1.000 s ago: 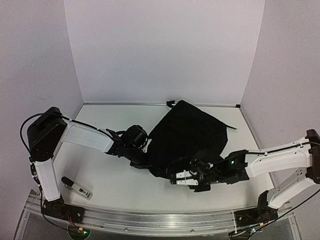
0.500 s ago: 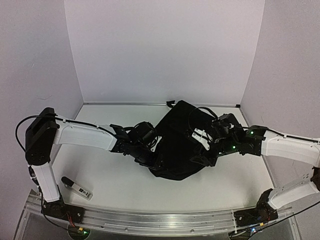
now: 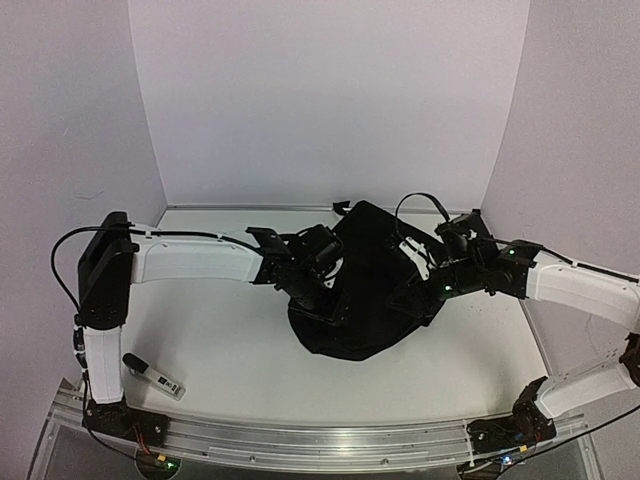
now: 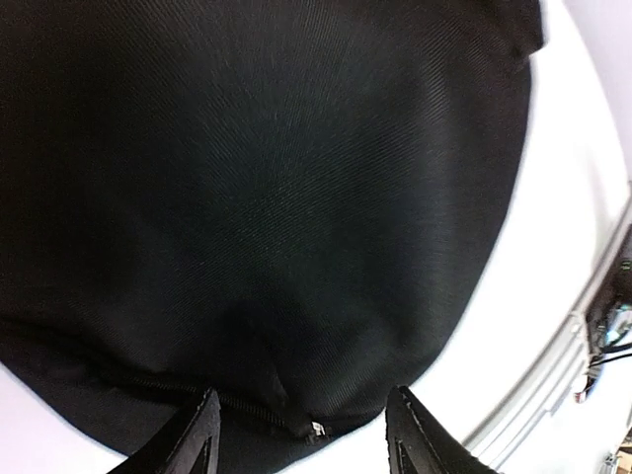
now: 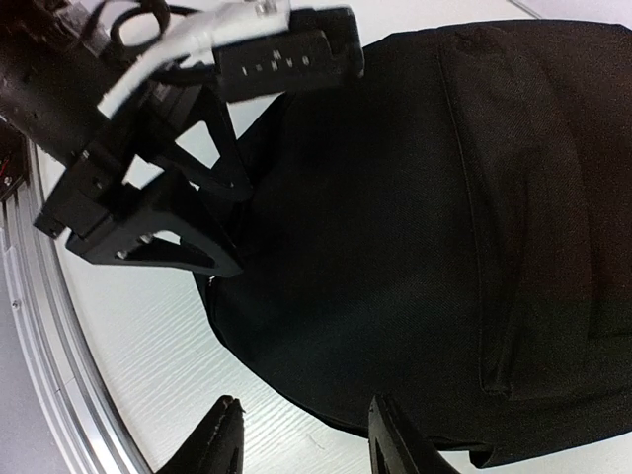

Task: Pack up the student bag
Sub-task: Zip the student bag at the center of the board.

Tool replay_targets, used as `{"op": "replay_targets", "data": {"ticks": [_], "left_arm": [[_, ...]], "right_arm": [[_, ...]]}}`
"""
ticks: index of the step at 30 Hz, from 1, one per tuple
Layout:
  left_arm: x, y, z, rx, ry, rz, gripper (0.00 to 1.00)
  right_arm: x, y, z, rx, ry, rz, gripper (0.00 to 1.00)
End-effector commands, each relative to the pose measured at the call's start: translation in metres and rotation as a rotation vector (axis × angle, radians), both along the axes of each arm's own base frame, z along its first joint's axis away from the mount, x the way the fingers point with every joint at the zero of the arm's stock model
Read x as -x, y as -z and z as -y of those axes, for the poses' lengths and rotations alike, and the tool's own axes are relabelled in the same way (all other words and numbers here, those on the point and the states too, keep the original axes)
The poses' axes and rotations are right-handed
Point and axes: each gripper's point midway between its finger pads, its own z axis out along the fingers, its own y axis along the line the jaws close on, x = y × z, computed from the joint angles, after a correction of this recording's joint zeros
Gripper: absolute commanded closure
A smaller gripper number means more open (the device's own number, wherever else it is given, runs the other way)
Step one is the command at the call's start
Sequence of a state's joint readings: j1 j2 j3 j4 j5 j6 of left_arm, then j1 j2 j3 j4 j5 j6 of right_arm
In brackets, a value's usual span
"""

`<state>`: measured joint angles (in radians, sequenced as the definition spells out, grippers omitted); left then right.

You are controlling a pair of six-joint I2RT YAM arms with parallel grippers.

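The student bag (image 3: 365, 275) is a large black fabric backpack lying flat mid-table, with its top loop (image 3: 341, 206) towards the back wall. My left gripper (image 3: 328, 303) is open at the bag's left edge. In the left wrist view its fingers (image 4: 197, 434) straddle the zipper seam and a small metal zipper pull (image 4: 314, 428), and black cloth (image 4: 276, 197) fills the frame. My right gripper (image 3: 408, 300) is open over the bag's right side. In the right wrist view its fingertips (image 5: 225, 434) hover above the bag's rim (image 5: 395, 247), holding nothing, and the left gripper (image 5: 148, 237) shows opposite.
A small black-and-white marker-like object (image 3: 152, 375) lies at the front left near the left arm's base. A metal rail (image 3: 320, 445) runs along the front edge. White walls enclose the table on three sides.
My right arm swung up from the bag's front edge to its right side. My left gripper slid right and back along the bag's left edge. The bag kept about the same shape.
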<state>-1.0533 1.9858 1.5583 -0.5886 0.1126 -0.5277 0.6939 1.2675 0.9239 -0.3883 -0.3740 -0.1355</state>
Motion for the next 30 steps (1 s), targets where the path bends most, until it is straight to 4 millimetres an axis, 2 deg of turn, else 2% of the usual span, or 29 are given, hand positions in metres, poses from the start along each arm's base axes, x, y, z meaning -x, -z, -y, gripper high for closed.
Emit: {"op": "replay_targets", "data": {"ticks": [1,9,13,17,20,22,25,30], "left_arm": [[0.011,0.025,-0.001,-0.099,-0.007,-0.085,0.43],[0.024,0.055,0.007,-0.152,0.024,-0.165,0.49],[0.023,0.054,0.009,-0.136,0.026,-0.146,0.74],[0.014,0.014,0.010,-0.033,0.005,-0.049,0.93],[0.011,-0.022,0.009,0.077,-0.004,0.024,0.99],[0.010,-0.049,0.009,0.169,-0.011,0.067,1.00],[0.009,-0.073,0.005,0.280,-0.024,0.079,1.00],[0.008,-0.089,0.004,0.454,-0.026,-0.010,1.00]], "right_arm": [[-0.005,-0.020,-0.004,-0.049,0.011,0.012,0.56],[-0.003,-0.016,-0.005,-0.042,-0.002,0.003,0.56],[-0.004,-0.015,-0.006,-0.039,-0.010,0.002,0.56],[-0.004,-0.011,-0.007,-0.027,-0.027,0.004,0.56],[-0.003,-0.006,-0.009,-0.015,-0.048,-0.002,0.56],[-0.002,-0.005,-0.011,-0.014,-0.067,-0.009,0.57],[0.001,-0.006,-0.017,-0.026,-0.106,-0.016,0.57],[0.006,-0.019,-0.028,-0.065,-0.190,0.003,0.56]]}}
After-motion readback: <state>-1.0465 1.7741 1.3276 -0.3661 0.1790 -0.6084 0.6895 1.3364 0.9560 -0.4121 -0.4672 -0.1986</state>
